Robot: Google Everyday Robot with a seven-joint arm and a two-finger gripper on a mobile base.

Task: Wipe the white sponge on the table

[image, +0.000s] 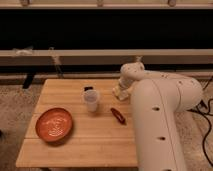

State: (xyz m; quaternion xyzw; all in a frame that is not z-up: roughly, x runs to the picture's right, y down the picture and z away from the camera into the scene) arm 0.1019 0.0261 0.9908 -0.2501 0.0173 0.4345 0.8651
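Wooden and pale, the rectangular plank-striped table (95,137) fills the lower middle of the camera view. On it, toward eight o'clock, sits a round orange-red plate (53,124). Near the centre stands a translucent plastic cup (91,100), with a small dark object (88,89) just behind it at twelve o'clock. A small red elongated item (118,115) lies at four o'clock from the cup. The white robot arm (160,115) reaches in from three o'clock; its gripper (120,92), fingers pressed together, holds the small off-white sponge (118,93) on the table's right side.
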